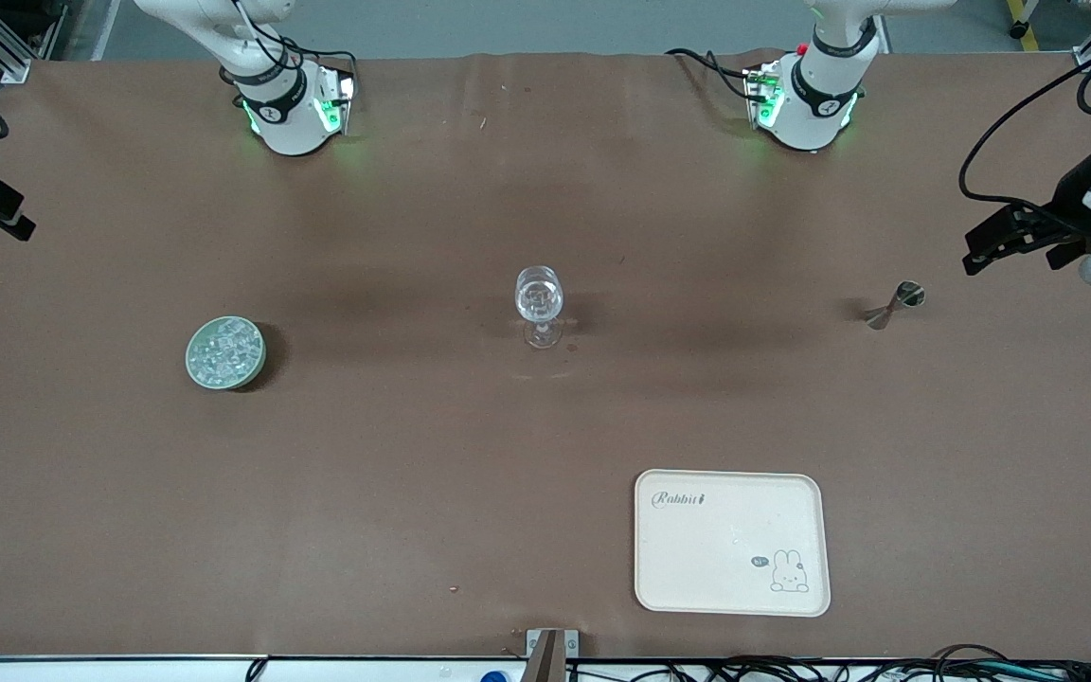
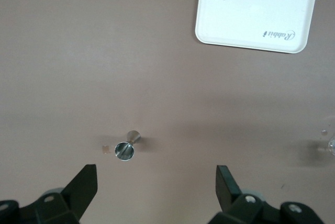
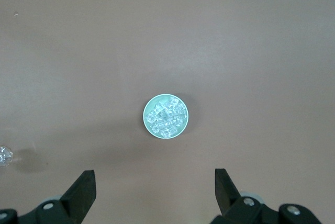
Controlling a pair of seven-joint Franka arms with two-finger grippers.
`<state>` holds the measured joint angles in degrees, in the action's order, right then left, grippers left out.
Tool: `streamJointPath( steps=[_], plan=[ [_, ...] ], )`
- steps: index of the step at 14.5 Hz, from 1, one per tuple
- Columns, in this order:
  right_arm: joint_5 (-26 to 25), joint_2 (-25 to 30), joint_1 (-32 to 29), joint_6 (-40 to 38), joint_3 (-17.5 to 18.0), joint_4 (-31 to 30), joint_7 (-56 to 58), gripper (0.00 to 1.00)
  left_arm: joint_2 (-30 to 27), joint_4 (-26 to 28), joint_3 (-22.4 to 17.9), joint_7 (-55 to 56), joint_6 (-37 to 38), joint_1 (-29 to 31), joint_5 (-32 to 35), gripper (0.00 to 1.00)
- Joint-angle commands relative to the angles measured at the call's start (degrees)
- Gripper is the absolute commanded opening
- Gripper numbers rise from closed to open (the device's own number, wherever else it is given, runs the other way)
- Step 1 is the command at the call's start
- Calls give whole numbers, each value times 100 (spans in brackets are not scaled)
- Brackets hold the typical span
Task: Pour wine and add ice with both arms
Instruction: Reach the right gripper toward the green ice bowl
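Both empty and wide open, left gripper (image 2: 156, 187) is hanging over the jigger (image 2: 127, 146), right gripper (image 3: 155, 191) over the ice (image 3: 166, 116) bowl (image 3: 148, 121), each still high above the table.

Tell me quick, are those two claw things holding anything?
Left end effector: open, holding nothing, above the metal jigger.
Right end effector: open, holding nothing, above the bowl of ice.
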<state>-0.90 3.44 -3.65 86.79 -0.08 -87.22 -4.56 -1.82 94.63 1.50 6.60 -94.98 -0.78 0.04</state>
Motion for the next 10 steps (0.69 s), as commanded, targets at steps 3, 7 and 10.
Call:
streamJointPath(
  steps=[3, 7, 10],
  plan=[
    [37, 60, 58, 293, -62, -540, 60, 100, 94, -42, -9, 78, 67, 850, -442, 100],
    [37, 43, 66, 1250, -62, -1611, 69, 100, 392, -15, -9, 114, 67, 1675, -1039, 100],
    [-7, 17, 49, 2242, -62, -2639, 78, 100, 665, 46, -9, 305, 128, 2308, -1479, 100]
  ],
)
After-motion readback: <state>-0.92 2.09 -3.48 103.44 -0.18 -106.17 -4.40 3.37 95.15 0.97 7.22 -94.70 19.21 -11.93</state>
